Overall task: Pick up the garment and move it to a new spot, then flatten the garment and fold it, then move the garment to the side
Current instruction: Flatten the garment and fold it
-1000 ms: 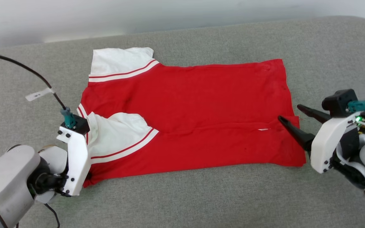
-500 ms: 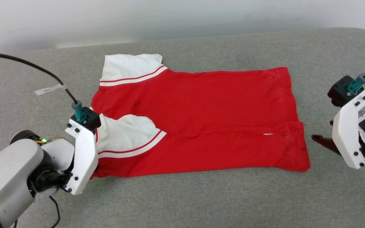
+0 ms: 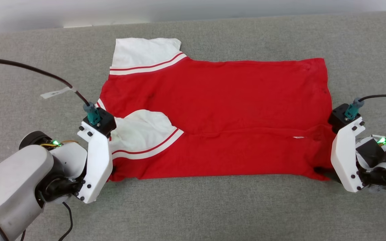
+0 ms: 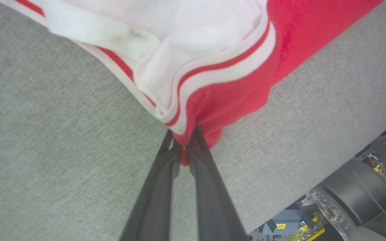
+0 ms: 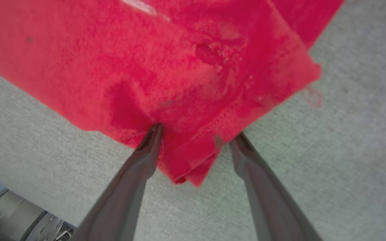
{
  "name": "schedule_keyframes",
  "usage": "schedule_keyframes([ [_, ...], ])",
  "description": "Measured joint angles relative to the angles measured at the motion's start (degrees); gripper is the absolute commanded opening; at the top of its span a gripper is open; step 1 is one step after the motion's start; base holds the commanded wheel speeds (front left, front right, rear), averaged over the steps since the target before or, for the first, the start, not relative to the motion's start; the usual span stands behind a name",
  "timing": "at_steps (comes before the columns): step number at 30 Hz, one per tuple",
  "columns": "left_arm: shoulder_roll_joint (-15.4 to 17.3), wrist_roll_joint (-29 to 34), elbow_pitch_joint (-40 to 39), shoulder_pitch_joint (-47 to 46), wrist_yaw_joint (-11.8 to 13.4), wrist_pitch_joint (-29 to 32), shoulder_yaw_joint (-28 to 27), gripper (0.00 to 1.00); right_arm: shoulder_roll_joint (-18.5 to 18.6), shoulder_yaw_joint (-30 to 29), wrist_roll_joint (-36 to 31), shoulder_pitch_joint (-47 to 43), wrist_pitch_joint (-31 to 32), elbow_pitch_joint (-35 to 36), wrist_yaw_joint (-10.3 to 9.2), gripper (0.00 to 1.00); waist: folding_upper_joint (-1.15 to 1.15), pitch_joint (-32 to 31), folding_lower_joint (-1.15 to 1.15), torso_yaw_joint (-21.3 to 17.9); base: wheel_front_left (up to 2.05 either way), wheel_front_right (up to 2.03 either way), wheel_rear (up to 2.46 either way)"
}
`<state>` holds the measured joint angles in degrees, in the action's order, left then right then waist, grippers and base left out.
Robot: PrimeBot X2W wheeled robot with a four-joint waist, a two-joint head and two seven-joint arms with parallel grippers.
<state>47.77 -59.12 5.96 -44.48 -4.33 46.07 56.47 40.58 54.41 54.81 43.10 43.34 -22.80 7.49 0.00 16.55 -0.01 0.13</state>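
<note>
We note the right gripper [image 5: 198, 135] has come down onto the near right corner of the shirt [image 3: 233, 107], fingers spread wide astride it. The left gripper [image 4: 183, 135] pinches the shirt's near left corner on the grey cushion [image 3: 213, 207].

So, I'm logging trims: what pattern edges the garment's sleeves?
Red-and-white stripes; sleeve trim shows best in left wrist view.

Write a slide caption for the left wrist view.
Left gripper shut on a corner of the red-and-white shirt, over grey upholstery.
</note>
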Motion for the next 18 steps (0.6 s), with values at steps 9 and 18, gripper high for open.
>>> schedule_keyframes([
  [9, -0.1, -0.7, 1.8, 1.5, 0.1, -2.2, -0.3, 0.00, -0.9, 1.3, 0.3, -0.6, -7.2, -0.8, -0.08, 0.00, 0.00, -0.7, 0.00, -0.1, 0.00, 0.00, 0.00],
  [18, 2.3, -4.3, -0.3, 5.5, 0.2, -4.3, -1.4, 0.00, 4.7, 2.3, 1.8, -1.5, -10.6, 5.8, 0.01, 0.00, 0.00, -5.7, 0.00, -0.6, 0.00, 0.00, 0.00],
])
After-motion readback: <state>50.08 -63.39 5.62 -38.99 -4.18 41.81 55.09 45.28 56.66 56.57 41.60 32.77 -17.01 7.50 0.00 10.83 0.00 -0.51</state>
